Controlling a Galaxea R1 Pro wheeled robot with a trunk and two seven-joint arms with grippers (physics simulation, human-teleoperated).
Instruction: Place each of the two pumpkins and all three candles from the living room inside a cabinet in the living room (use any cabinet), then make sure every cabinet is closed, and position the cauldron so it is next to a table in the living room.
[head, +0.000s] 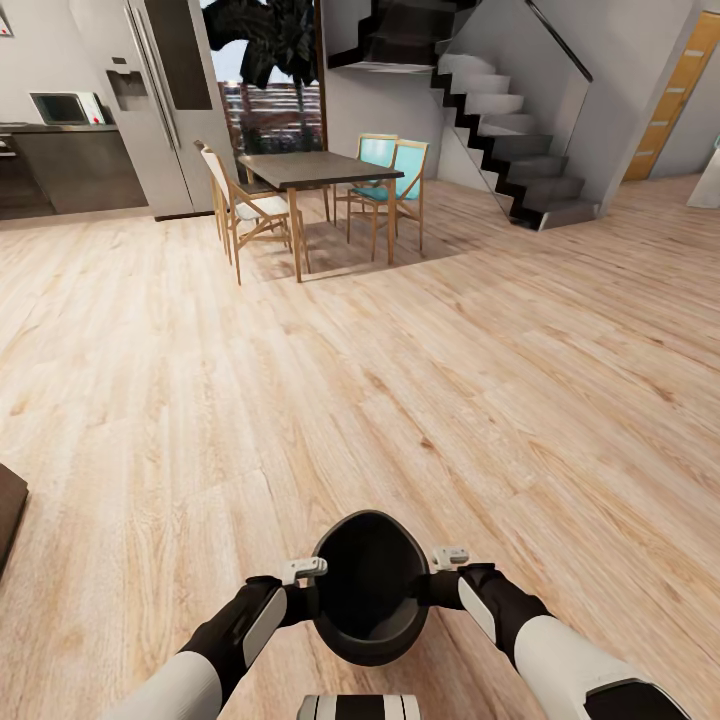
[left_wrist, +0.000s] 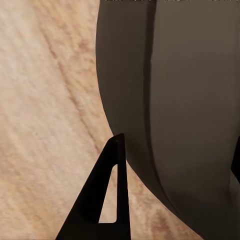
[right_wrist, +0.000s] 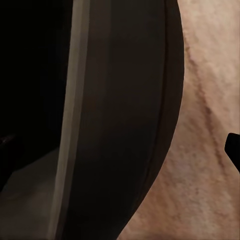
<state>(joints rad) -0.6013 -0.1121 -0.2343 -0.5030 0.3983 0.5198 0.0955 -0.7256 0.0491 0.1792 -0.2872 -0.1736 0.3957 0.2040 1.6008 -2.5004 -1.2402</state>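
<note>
Both jaws clamp the cauldron (head: 370, 590) between them: left gripper (head: 312, 590), right gripper (head: 432, 585).

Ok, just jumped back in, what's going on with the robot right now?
The robot is holding the matte black rounded cauldron between both arms, low in front of its trunk, above the pale wooden plank floor. The left pincer grips one side of the rim and the right pincer the opposite side. The pot looks empty. Ahead stand a dark-topped dining table with wooden chairs, and a staircase beyond.
</note>
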